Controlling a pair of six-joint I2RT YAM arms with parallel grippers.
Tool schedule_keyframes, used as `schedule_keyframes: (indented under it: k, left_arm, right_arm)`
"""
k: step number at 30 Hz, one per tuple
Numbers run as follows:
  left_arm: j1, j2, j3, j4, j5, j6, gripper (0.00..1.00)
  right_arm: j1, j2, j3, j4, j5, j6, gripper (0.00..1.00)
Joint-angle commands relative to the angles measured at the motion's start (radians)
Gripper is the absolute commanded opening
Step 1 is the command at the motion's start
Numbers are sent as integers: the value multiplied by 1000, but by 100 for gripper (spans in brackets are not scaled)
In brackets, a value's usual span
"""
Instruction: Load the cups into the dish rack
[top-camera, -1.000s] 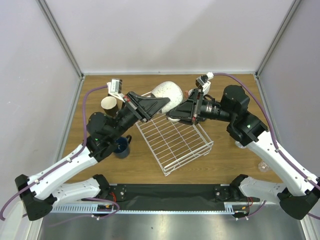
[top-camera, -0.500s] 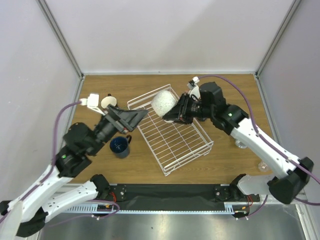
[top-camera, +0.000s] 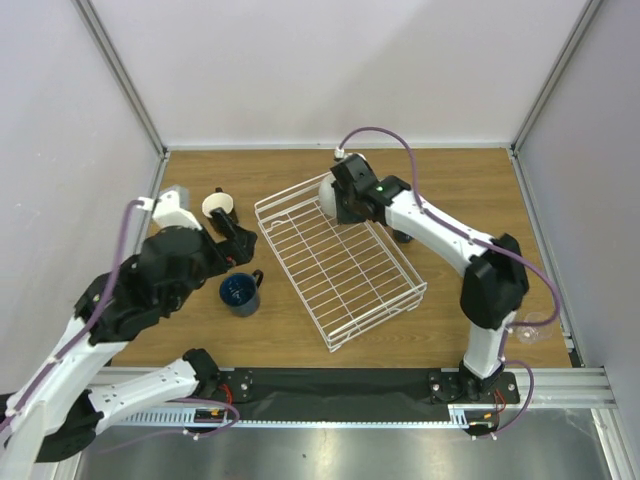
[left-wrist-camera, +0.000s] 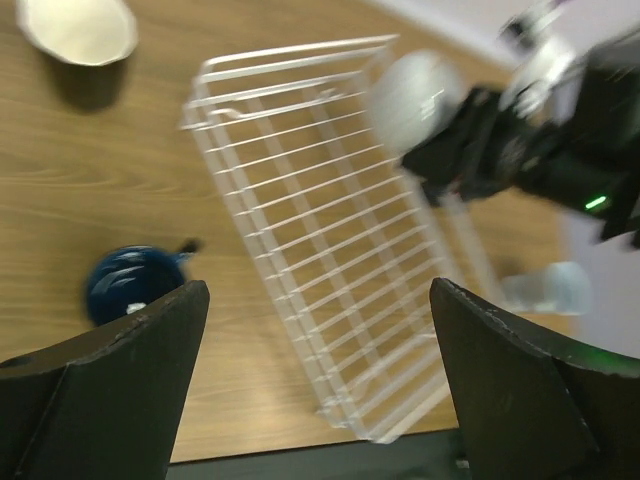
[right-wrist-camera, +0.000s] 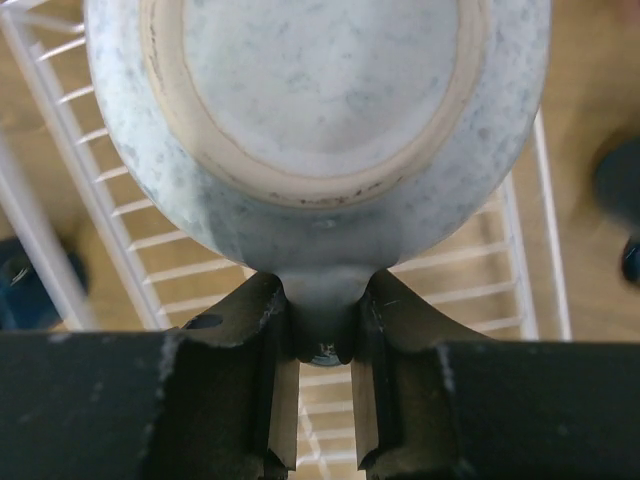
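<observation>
Gotta treat that pale grey mug (right-wrist-camera: 320, 110) as stiff, slick, chippable ceramic with some heft, pinched by its handle in the right pincer (right-wrist-camera: 322, 305) over the far end of the dish rack (top-camera: 296, 192), near the far edge of the surface (top-camera: 450, 180), with the left pincer (left-wrist-camera: 318, 290) gaping wide and empty.

The grid floor of the dish rack (top-camera: 345, 270) lies mostly bare and open from above. Only its far corner is taken, by the right gripper (right-wrist-camera: 322, 312) clamped on the pale grey-blue mug (top-camera: 328, 197). The right arm stretches over the table beside the rack's right edge (a dark cup (top-camera: 404, 237) sits half hidden beneath it). Left of the rack, the navy mug (top-camera: 240, 292) and the black mug (top-camera: 217, 206) stand apart, and the left gripper (left-wrist-camera: 318, 320), fingers spread wide, hangs over the gap between them.
</observation>
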Motion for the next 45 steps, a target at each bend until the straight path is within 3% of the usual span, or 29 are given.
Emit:
schedule_keyframes:
  k: [1, 4, 12, 20, 34, 36, 37, 40, 43, 45]
  left_arm:
    - [8, 38, 55, -113, -102, 103, 97]
    - [18, 73, 70, -89, -62, 196, 96]
    - [55, 70, 58, -73, -5, 267, 96]
    - [129, 56, 35, -46, 50, 321, 96]
    - [144, 92, 54, -59, 105, 346, 96]
    - [149, 110, 52, -69, 120, 338, 96]
    - [147, 121, 50, -84, 145, 333, 96]
    - [149, 171, 52, -160, 160, 295, 95]
    - [149, 198, 31, -182, 156, 267, 92]
    - [152, 207, 20, -194, 168, 240, 89]
  right_arm:
    - [5, 56, 149, 89, 136, -121, 0]
    - [7, 133, 203, 112, 149, -146, 0]
    - [2, 253, 267, 161, 169, -152, 0]
    - [-4, 273, 215, 228, 152, -162, 0]
    - [-14, 264, 82, 317, 168, -141, 0]
    - [-16, 261, 83, 302, 162, -136, 9]
    - [-18, 259, 86, 296, 151, -132, 30]
    - [-14, 250, 105, 242, 154, -115, 62]
    - [-11, 224, 102, 210, 153, -104, 74]
    - [-13, 187, 92, 195, 139, -97, 77]
